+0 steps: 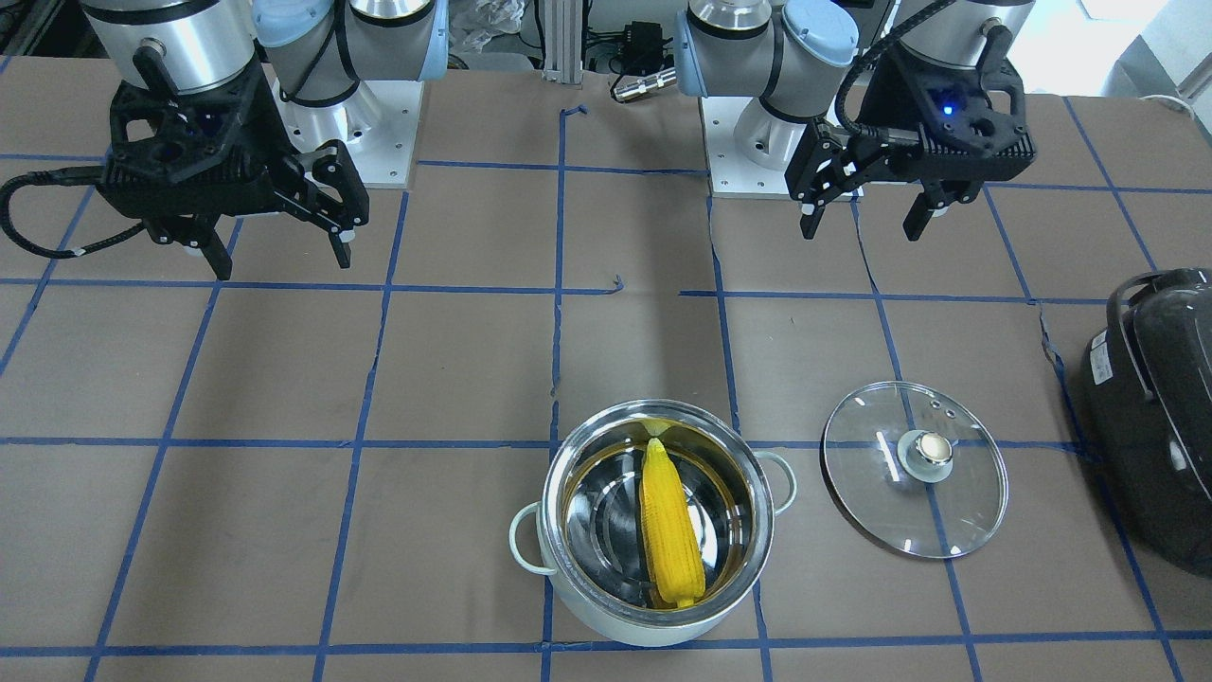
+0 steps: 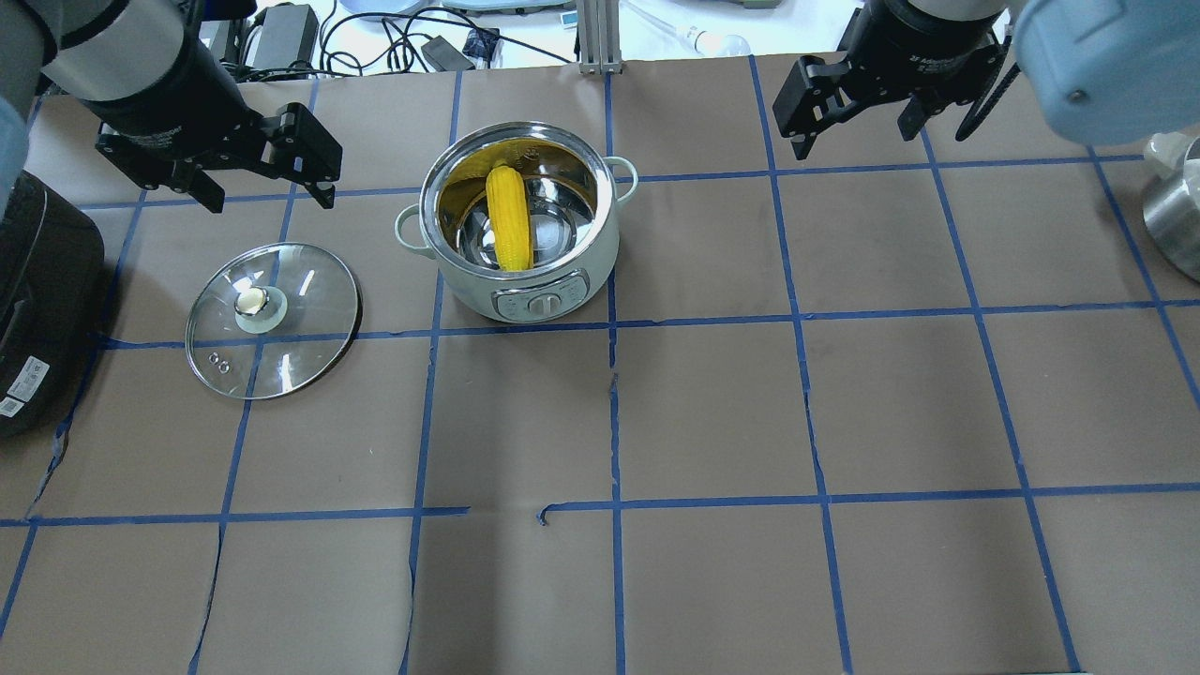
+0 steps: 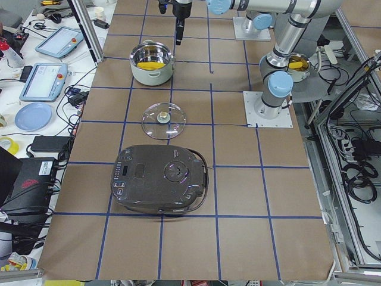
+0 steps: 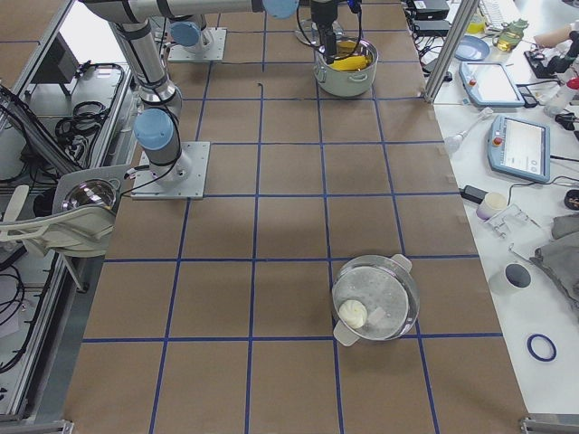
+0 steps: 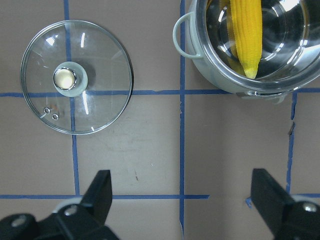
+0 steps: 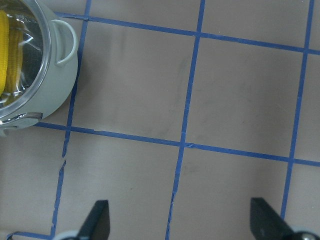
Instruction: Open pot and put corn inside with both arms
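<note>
The mint-green pot [image 1: 653, 627] stands open on the table and also shows in the overhead view [image 2: 469, 284]. The yellow corn [image 1: 669, 530] lies inside it, leaning on the steel wall, also in the overhead view [image 2: 509, 217] and the left wrist view [image 5: 246, 35]. The glass lid [image 1: 881, 493] lies flat on the table beside the pot, knob up, also overhead [image 2: 300, 347] and in the left wrist view [image 5: 100, 100]. My left gripper [image 1: 866, 218] [image 2: 270, 200] is open and empty, raised above the lid's side. My right gripper [image 1: 282, 265] [image 2: 853, 141] is open and empty, raised on the pot's other side.
A big dark grey appliance [image 1: 1160, 417] [image 2: 37, 300] sits past the lid at the table's left end. A second steel pot [image 4: 375, 297] [image 2: 1177, 220] stands near the right end. Blue tape lines grid the brown table cover.
</note>
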`<state>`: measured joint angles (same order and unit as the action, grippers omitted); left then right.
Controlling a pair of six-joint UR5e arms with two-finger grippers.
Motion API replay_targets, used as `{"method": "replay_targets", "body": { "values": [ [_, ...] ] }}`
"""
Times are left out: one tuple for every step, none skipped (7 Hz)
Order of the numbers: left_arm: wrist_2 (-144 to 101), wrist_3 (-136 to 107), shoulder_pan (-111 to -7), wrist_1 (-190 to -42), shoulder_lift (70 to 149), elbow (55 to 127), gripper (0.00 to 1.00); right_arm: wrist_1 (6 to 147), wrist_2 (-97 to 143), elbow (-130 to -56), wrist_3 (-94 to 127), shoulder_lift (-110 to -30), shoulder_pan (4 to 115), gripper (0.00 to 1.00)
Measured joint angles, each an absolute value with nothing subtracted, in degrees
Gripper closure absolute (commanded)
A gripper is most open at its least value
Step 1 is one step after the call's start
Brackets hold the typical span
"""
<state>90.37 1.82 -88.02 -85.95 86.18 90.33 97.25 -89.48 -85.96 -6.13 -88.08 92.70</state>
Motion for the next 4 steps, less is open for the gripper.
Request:
{"method": "replay_targets", "body": {
  "values": [
    [89.9, 1.9, -88.1, -85.8, 86.1, 90.3, 0.0, 97.4, -89.5, -86.0, -6.1, -88.1, 92.7, 0.0],
    [89.7, 2.1, -88.2, -85.8, 86.1, 90.3, 0.0, 97.5, -89.5, -86.0, -6.0, -88.1, 92.7, 0.0],
    [89.6, 2.2, -88.2, -85.7, 86.0, 90.4, 0.0, 97.6, -89.5, -86.0, -5.9, -88.1, 92.6, 0.0],
    [89.6, 2.3, -88.2, -85.7, 86.0, 90.4, 0.0, 97.6, -89.5, -86.0, -5.9, -88.1, 92.6, 0.0]
  ]
}}
